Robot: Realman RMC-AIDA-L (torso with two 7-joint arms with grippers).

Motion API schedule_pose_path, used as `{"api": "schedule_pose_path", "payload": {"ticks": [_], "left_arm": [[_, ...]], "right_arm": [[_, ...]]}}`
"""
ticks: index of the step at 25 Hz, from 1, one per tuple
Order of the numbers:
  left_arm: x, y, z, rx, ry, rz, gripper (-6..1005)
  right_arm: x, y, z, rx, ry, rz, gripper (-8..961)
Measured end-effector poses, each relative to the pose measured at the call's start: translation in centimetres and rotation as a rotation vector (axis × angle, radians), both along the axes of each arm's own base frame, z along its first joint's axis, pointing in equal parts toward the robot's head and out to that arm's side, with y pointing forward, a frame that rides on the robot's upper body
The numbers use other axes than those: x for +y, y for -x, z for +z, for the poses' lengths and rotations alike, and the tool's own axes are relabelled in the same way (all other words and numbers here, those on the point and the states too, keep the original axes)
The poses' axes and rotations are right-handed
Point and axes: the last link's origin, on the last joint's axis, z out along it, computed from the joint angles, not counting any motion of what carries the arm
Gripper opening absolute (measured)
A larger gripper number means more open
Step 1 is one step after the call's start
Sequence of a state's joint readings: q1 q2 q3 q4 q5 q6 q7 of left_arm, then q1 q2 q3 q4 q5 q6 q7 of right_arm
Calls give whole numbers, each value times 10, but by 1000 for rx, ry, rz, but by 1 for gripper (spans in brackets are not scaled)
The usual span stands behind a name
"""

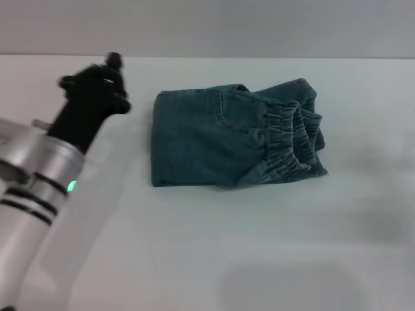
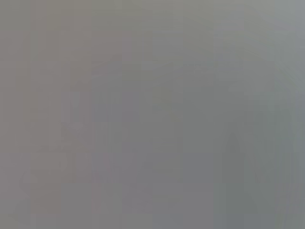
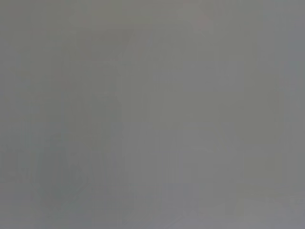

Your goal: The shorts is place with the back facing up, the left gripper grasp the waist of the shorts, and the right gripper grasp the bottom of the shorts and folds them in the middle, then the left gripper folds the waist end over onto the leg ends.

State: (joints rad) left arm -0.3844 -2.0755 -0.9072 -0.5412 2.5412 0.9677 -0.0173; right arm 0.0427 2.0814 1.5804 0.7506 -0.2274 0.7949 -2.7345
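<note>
In the head view the blue denim shorts lie folded into a compact rectangle in the middle of the white table. The ruffled waist rests on top at the bundle's right end, and the leg hems under it are mostly hidden. My left gripper hangs over the table to the left of the shorts, apart from the cloth, on its silver arm with the green light. Nothing hangs from it. The right gripper is out of view. Both wrist views show only plain grey.
The white table stretches around the shorts, with its far edge running just behind them. No other objects show.
</note>
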Motion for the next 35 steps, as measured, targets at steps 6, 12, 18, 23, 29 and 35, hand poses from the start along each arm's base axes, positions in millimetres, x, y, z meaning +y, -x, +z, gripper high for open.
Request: {"api": "schedule_pose_path", "payload": {"ticks": [6,12,18,23,29,35], "left_arm": [[-22,29,24,-60,-138,68,86],[-28,58,23,16,-122,144,92],[-30,63,25,4,-134,174,97],[-33,66,26,-5,-141,188,360],[-43,50,12,-11,-90,112,561],[-43,51,13,-11,-95,116,688]], "right_arm": [[-26,-36,24,90,-201,-118,58],[-49,-47,27,93,-251,-116,59],[-65,-58,27,134,-304,-162,224],[-73,-58,26,145,-320,-155,478],[-74,-57,23,136,-306,-143,673],[-75,-55,23,136,-306,-129,702]]}}
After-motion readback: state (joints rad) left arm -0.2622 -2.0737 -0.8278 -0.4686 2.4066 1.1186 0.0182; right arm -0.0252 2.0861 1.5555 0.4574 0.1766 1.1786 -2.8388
